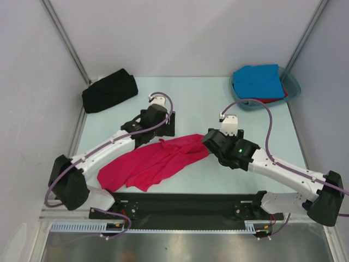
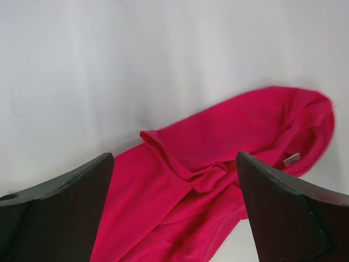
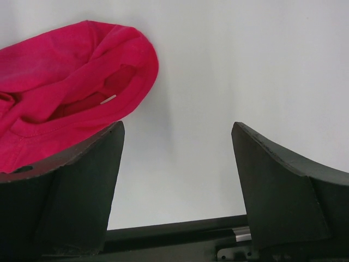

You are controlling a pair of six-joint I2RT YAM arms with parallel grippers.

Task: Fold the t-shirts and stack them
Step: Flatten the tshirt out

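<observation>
The pink shirt [image 1: 155,162] lay crumpled on the bench [image 1: 191,101], near the middle, between the two arms. Seen from above, its right end ran under the right wrist and was hidden there. The left jaws stood wide and empty over the shirt's folds; whether their tips touched the cloth could not be told. That wrist's view cut the shirt off at the bottom edge and showed a small white label [image 2: 292,160] at the neck. The right jaws stood wide too, holding nothing, over bare bench, with the neck end just to their left and partly behind one finger. From above, both pairs of jaws were partly hidden under the wrists.

A black shirt [image 1: 109,91] lay folded at the far left. In the tub [image 1: 295,85] at the far right a blue shirt [image 1: 259,81] lay on top, and only a sliver of a red shirt [image 1: 272,100] showed beneath it.
</observation>
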